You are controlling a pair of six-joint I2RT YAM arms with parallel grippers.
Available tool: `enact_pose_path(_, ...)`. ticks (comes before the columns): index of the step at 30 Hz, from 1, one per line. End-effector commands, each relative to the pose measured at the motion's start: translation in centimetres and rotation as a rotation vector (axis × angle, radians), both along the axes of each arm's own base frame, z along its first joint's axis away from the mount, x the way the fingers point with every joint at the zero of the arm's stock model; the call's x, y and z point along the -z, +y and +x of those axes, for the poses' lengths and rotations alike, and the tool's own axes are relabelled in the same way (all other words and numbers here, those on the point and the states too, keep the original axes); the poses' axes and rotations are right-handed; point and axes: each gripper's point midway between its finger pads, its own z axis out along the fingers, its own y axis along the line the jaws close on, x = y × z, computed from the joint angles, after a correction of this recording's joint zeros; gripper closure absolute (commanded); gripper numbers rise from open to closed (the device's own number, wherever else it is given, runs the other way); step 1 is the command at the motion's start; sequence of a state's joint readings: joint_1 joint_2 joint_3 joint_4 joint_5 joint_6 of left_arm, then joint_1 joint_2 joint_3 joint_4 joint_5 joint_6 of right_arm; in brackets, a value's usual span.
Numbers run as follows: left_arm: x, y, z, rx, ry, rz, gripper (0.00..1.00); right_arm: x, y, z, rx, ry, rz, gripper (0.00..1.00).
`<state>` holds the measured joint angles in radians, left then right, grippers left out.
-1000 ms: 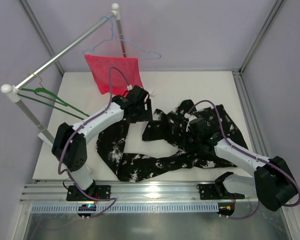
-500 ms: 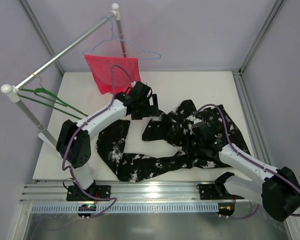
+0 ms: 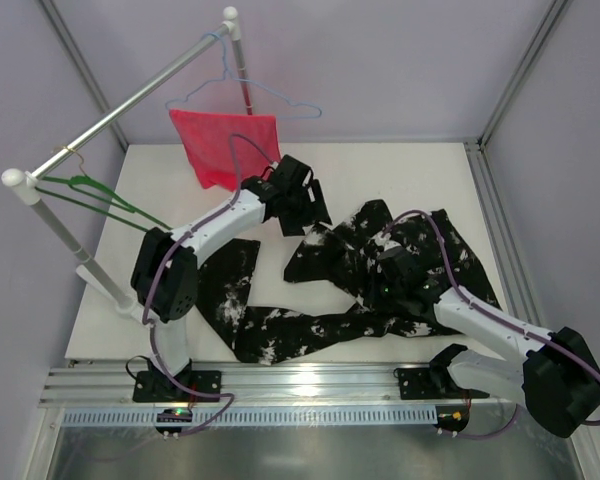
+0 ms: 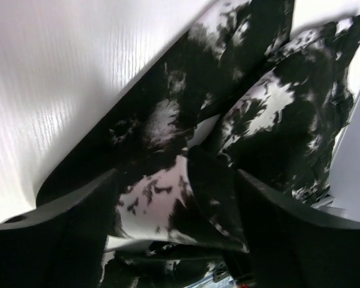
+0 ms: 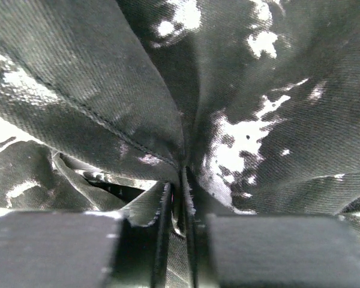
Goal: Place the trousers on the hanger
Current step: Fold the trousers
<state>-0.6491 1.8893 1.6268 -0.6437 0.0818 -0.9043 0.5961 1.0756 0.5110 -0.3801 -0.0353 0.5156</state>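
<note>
The black, white-splotched trousers point(image 3: 320, 325) lie crumpled across the middle and right of the table. My left gripper point(image 3: 314, 222) hovers at their upper left edge. In the left wrist view this gripper point(image 4: 177, 180) is open, its fingers point(image 4: 54, 228) wide apart around a raised fold of the trousers point(image 4: 270, 114) without pinching it. My right gripper point(image 3: 383, 280) sits low on the middle of the cloth. Seen from its wrist, the right gripper point(image 5: 181, 180) is shut on a bunched fold of the trousers point(image 5: 258, 120). The green hanger point(image 3: 105, 200) hangs from the rail at the far left, apart from both grippers.
A metal rail point(image 3: 130, 105) on white posts runs diagonally over the table's back left corner. A pale blue wire hanger point(image 3: 250, 95) on it carries a red mesh cloth point(image 3: 225, 145), just behind my left arm. Frame posts stand at the back corners.
My left arm has stretched to the right, bringing its gripper over the trousers' upper edge. My right gripper has slid toward the near edge, staying shut on the fabric.
</note>
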Motion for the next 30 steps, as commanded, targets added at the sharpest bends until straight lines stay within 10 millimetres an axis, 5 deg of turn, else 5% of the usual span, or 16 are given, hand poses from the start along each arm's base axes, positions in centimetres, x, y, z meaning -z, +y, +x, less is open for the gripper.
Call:
enact_pose_path(1, 0.3, -1.6, -0.6, 0.036, 0.038, -0.094, 0.27, -0.8, -0.1, 0.2, 0.025, -0.004, -0.009, 0.84)
enact_pose_path(4, 0.6, -0.7, -1.2, 0.026, 0.029, -0.074, 0.74, -4.0, -0.4, 2.5, 0.100, -0.069, -0.039, 0.66)
enact_pose_path(7, 0.8, 1.1, -2.2, 0.013, 0.009, -0.030, 0.96, -8.7, -2.0, 5.6, 0.242, -0.132, -0.071, 0.46)
enact_pose_path(9, 1.0, 2.8, -2.7, -0.015, -0.015, 0.019, 1.00, -11.9, -3.3, 8.2, 0.345, -0.169, -0.056, 0.37)
enact_pose_path(13, 1.3, 4.6, -4.1, -0.023, -0.027, 0.068, 1.00, -15.5, -11.0, 14.8, 0.730, -0.141, -0.019, 0.36)
enact_pose_path(15, 1.2, 5.9, -4.4, -0.035, -0.060, 0.115, 1.00, -13.0, -14.0, 16.2, 0.856, -0.018, -0.129, 0.36)
enact_pose_path(17, 1.0, 6.6, -4.8, -0.033, -0.073, 0.138, 1.00, -13.9, -16.8, 18.2, 0.945, 0.027, -0.141, 0.36)
enact_pose_path(18, 0.6, 7.1, -5.1, -0.025, -0.093, 0.146, 1.00, -11.3, -17.4, 19.3, 0.958, 0.109, -0.169, 0.37)
enact_pose_path(19, 0.5, 7.2, -5.1, -0.021, -0.104, 0.148, 1.00, -12.0, -17.4, 20.8, 0.956, 0.097, -0.155, 0.39)
enact_pose_path(22, 0.6, 6.9, -5.3, 0.018, -0.128, 0.132, 1.00, -9.1, -19.6, 23.5, 1.012, 0.152, -0.155, 0.40)
enact_pose_path(30, 1.7, 4.9, -6.3, 0.129, -0.108, 0.049, 1.00, -2.9, -22.1, 25.8, 1.113, 0.246, -0.184, 0.41)
